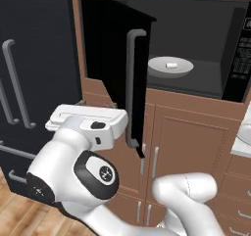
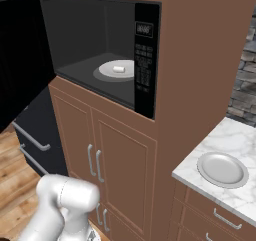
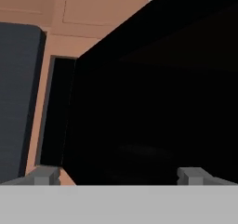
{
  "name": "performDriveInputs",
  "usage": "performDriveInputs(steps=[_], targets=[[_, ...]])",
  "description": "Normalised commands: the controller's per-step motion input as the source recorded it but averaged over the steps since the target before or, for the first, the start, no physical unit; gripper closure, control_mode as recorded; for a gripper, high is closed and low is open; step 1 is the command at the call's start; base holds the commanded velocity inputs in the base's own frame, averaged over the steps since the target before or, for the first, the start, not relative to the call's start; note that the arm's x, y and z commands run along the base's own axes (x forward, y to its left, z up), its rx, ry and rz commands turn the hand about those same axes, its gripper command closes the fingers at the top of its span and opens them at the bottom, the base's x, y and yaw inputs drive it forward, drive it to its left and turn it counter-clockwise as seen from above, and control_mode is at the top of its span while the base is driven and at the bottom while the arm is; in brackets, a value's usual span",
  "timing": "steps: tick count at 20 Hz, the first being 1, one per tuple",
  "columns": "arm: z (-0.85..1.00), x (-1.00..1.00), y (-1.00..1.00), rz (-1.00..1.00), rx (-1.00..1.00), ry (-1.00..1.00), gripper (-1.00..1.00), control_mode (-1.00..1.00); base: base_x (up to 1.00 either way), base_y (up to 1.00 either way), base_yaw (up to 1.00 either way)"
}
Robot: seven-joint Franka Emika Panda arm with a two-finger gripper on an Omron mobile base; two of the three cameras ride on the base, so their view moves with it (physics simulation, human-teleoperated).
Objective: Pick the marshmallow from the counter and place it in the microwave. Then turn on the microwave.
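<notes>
The end effector (image 3: 119,175) is seen from the hand view with its two fingertips (image 3: 44,175) spread wide and nothing between them. It is held low, just in front of the outer face of the open microwave door (image 1: 115,68), which is swung out to the left of the cavity. The marshmallow (image 1: 171,64) is already inside the microwave (image 2: 100,55): it lies on the white round plate (image 1: 170,67) in the middle of the cavity floor, so the placing step is judged as done. A second plate (image 2: 222,169) stands on the desk (image 2: 235,135), near its front edge, far to the right.

The next move turns on the door. Its grey vertical handle (image 1: 131,83) is at the free edge, to the right of the hand and above it, with the long axis upright. The door must be pushed to the right, toward the cavity, until it is shut. The keypad (image 2: 143,60) is then to be reached at the right side of the microwave front.
</notes>
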Motion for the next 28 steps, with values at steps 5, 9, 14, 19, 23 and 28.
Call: performDriveInputs(steps=[5,9,14,19,23,28], targets=[[0.00,0.00,-0.69,0.00,0.04,0.00,-1.00,-1.00,0.00,0.00,0.00],[0.00,0.00,-0.66,0.00,0.01,-0.01,-1.00,-1.00,0.00,0.00,0.00],[0.00,0.00,-0.63,0.00,0.00,-0.02,-1.00,-1.00,0.00,0.00,0.00],[0.00,0.02,-0.53,0.00,0.00,0.00,-1.00,-1.00,0.00,0.00,0.00],[0.00,0.08,-0.47,0.00,0.00,0.00,-1.00,-1.00,0.00,0.00,0.00],[0.00,0.15,-0.39,0.00,0.00,-0.01,-1.00,-1.00,0.00,0.00,0.00]])
